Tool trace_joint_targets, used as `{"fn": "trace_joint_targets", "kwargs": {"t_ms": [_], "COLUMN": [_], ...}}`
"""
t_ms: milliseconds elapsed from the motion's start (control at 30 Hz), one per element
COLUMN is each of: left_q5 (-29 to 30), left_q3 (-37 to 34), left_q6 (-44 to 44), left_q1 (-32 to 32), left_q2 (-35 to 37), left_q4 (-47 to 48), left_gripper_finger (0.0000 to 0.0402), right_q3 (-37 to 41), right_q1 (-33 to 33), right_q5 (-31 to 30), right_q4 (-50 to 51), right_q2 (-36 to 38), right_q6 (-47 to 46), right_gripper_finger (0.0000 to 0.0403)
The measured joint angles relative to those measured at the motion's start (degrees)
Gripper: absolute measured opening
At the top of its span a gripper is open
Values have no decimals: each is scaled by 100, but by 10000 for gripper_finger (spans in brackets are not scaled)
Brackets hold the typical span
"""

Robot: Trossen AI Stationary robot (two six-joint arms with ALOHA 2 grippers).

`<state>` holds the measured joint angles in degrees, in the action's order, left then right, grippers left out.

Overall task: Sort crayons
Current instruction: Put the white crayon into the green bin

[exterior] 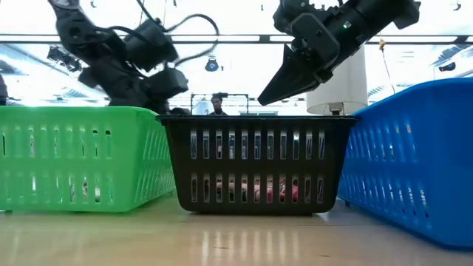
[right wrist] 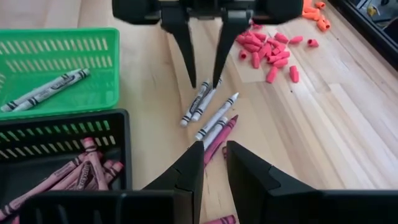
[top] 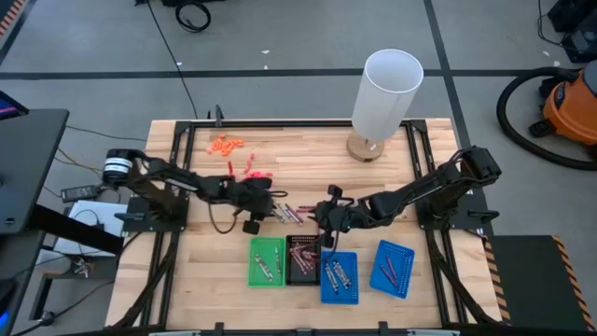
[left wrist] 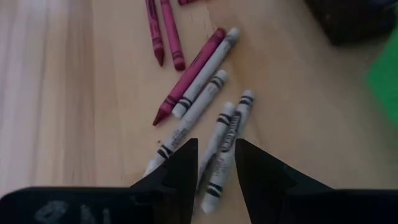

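Several grey and dark maroon crayons [top: 289,214] lie flat on the wooden table between my two grippers. My left gripper [left wrist: 214,165] is open and points down. Its fingers stand on either side of two grey crayons [left wrist: 227,134] lying side by side, also seen in the right wrist view [right wrist: 200,102]. I cannot tell whether the fingers touch them. My right gripper [right wrist: 214,168] is open and empty, above the table just short of a maroon crayon [right wrist: 219,138] and near the black tray [top: 300,259].
A green tray [right wrist: 93,68] holds grey crayons and the black tray [right wrist: 121,143] holds pinkish-red ones. Two blue trays [top: 339,277] [top: 392,268] stand to the right along the near edge. Coral-pink bits [right wrist: 267,53], orange bits [top: 224,144] and a white cylinder [top: 382,98] lie farther back.
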<state>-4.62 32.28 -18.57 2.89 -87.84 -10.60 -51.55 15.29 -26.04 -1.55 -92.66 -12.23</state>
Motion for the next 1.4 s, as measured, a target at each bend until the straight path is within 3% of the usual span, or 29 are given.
{"fn": "trace_joint_targets", "kwargs": {"t_ms": [333,533,967,1400], "left_q5": [-53,-708,-970,-1205], "left_q3": [743,754,782,786], "left_q6": [-751,-1136,-1506,-1715], "left_q1": [354,731,910,1104], "left_q2": [-332,-425,-1200,-1239], "left_q4": [691,779,272,504], "left_gripper_finger": [117,117,116,115], "right_q3": [0,0,118,131], "right_q1": [-3,-1,-1,-1], "right_q5": [9,13,17,17], "right_q4": [-9,-55,-416,-485], "right_q2": [0,0,0,0], "right_q6": [30,43,194,194], "right_gripper_finger": [77,77,77,77]}}
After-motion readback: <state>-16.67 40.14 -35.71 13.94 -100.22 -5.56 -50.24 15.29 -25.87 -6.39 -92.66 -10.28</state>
